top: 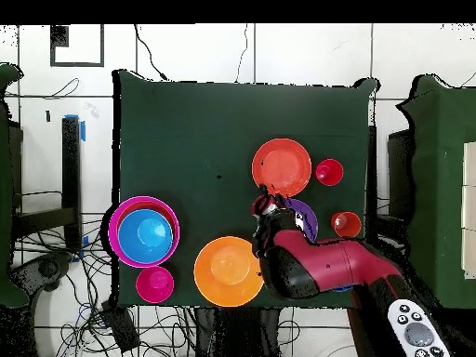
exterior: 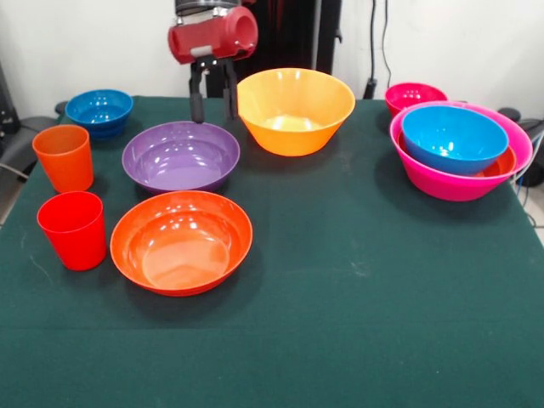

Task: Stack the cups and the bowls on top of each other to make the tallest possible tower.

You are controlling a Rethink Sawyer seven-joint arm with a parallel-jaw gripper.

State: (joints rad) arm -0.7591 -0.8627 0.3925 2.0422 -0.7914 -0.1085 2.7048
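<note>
Two pincer fingers above purple bowl

Front camera faces robot; overhead looks straight down on table.

Gripper open above purple bowl's near rim, tower far right — blue bowl topmost

Green tablecloth; cables on tiled floor; buttons on robot arm.
</note>
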